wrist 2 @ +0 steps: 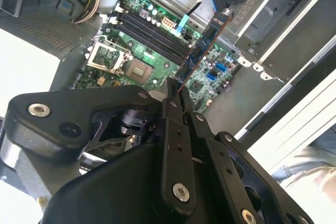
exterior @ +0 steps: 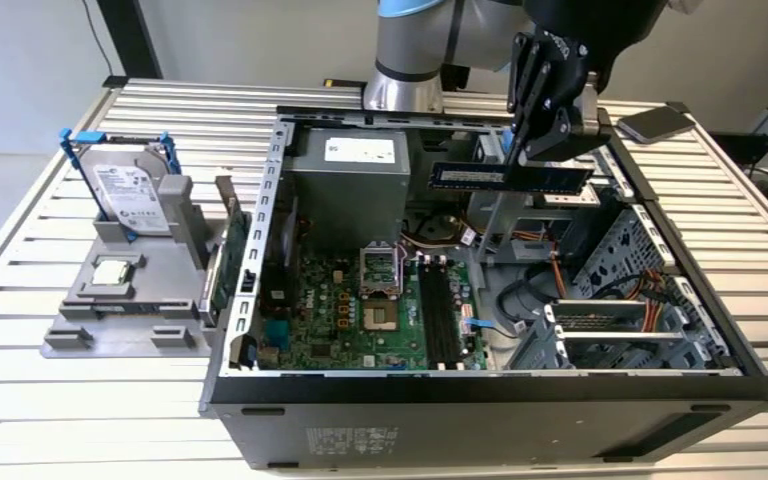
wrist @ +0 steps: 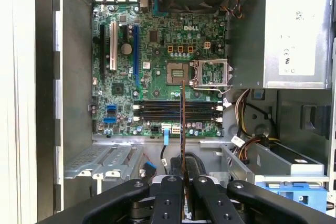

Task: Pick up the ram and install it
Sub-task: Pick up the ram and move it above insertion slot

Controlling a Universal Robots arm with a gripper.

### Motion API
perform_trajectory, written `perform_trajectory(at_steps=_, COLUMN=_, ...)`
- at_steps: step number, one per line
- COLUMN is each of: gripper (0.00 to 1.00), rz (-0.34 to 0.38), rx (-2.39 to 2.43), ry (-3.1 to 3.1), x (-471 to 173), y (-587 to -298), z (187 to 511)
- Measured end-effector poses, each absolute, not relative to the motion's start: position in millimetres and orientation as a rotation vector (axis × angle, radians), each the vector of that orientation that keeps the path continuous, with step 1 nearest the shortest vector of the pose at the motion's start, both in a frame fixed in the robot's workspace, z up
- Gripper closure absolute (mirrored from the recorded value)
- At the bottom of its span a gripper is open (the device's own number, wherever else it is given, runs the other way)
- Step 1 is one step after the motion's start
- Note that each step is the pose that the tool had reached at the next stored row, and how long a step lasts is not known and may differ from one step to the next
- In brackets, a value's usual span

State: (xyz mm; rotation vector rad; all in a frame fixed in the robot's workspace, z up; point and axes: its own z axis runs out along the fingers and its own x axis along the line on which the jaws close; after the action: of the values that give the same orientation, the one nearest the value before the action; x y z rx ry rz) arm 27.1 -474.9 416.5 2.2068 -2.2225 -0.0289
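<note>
- Black-and-grey metal computer case (exterior: 491, 410) lies open on the slatted table (exterior: 91, 400), exposing its green motherboard (exterior: 344, 310) for access from above.
- Black pincer (exterior: 524, 160) is clamped on the thin dark blue ram stick (exterior: 508, 178), which hangs upright over the case's twelve o'clock in the exterior view, crosswise to the long black slots (exterior: 440, 320) and not yet seated.

Edge-on ram (wrist: 182, 129) in claw (wrist: 182, 183); motherboard slots (wrist: 157, 111) beyond

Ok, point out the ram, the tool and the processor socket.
ram (exterior: 471, 177): exterior view, on its flat face.
tool (wrist: 182, 181): first wrist view, between its fingertips.
processor socket (wrist: 176, 72): first wrist view, on its centre.
</note>
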Motion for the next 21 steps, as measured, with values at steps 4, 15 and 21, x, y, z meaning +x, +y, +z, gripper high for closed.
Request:
perform_trajectory(at_steps=4, gripper=1.00, rz=-0.029, rx=2.202, ry=-2.228, x=27.1, y=-474.8, z=416.5)
perform_trajectory(at_steps=15, gripper=1.00, rz=-0.030, rx=2.038, ry=-2.380, x=27.1, y=-474.8, z=416.4)
perform_trajectory(at_steps=21, gripper=1.00, rz=-0.030, rx=1.935, ry=-2.466, x=27.1, y=-474.8, z=416.3)
